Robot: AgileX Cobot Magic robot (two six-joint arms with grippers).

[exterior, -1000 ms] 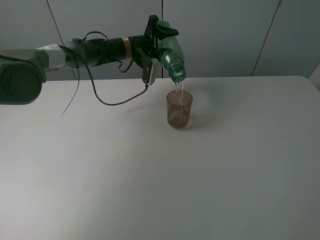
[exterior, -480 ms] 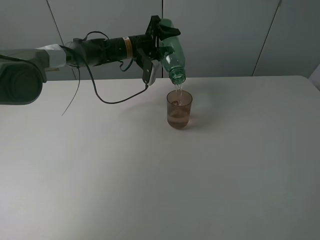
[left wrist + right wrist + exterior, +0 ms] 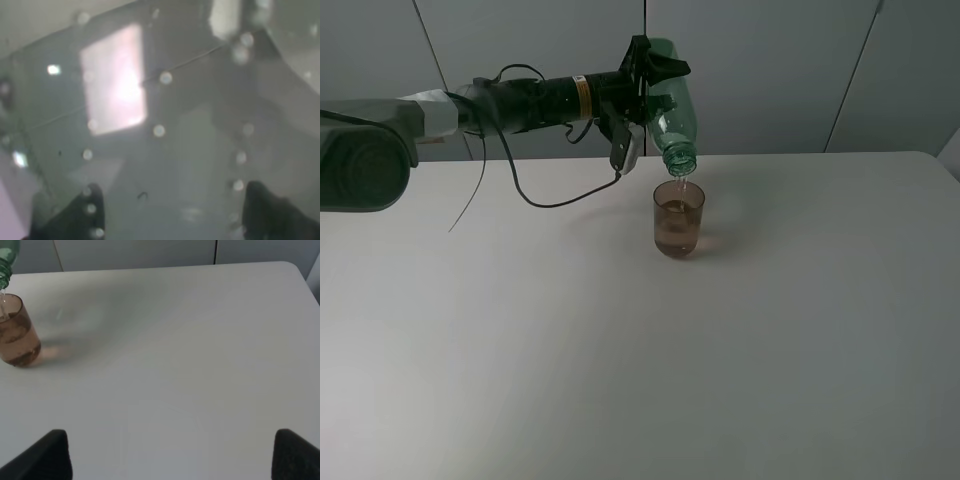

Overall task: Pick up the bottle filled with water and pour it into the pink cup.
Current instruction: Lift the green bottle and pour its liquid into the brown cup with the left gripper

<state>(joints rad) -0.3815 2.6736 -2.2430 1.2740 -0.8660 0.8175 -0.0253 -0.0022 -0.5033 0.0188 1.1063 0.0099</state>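
Note:
In the exterior high view my left gripper [image 3: 642,82] is shut on the green bottle [image 3: 667,105] and holds it steeply tipped, neck down, just above the pink cup [image 3: 679,220]. A thin stream of water falls from the neck into the cup, which stands upright and partly filled on the white table [image 3: 620,350]. In the left wrist view the wet bottle wall [image 3: 165,130] fills the picture between my dark fingertips [image 3: 85,212]. The right wrist view shows the cup [image 3: 15,332], the bottle's neck [image 3: 6,255], and my right gripper [image 3: 170,460] open and empty over bare table.
A black cable [image 3: 555,205] hangs from the left arm down to the table left of the cup. Grey wall panels [image 3: 770,70] stand behind the table's far edge. The table's right corner [image 3: 292,267] shows in the right wrist view.
The left gripper has shifted slightly right and tipped the bottle a little steeper. The stream of water has thinned. The cup has not moved.

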